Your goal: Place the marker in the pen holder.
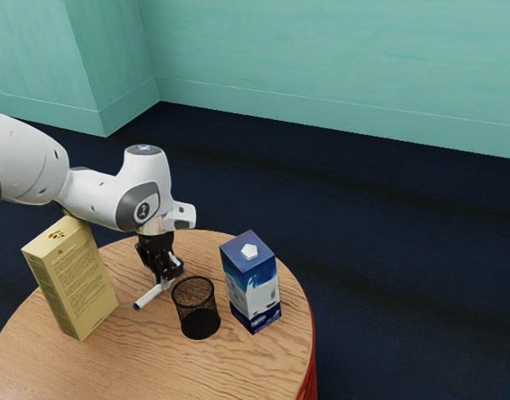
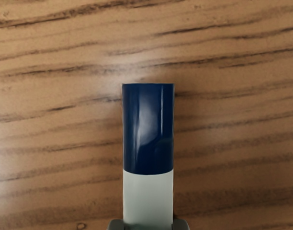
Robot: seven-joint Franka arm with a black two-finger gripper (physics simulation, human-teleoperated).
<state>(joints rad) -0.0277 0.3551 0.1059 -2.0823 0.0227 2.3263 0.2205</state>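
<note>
The end effector (image 1: 165, 281) grips the marker (image 2: 148, 199) beside the mesh pen holder (image 1: 196, 309), outside it. Best to lift clear of the rim, turn the marker upright and centre it before lowering; a slanted entry could topple the holder. The blue-and-white carton (image 1: 252, 283) is capped.

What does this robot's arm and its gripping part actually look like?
The arm is glossy white, with smooth, rounded, tube-like segments. A grey band with a small dark-and-white round marking wraps one joint, and a grey disc with a pale mark caps the top. The gripper is black, narrow and angular.
</note>
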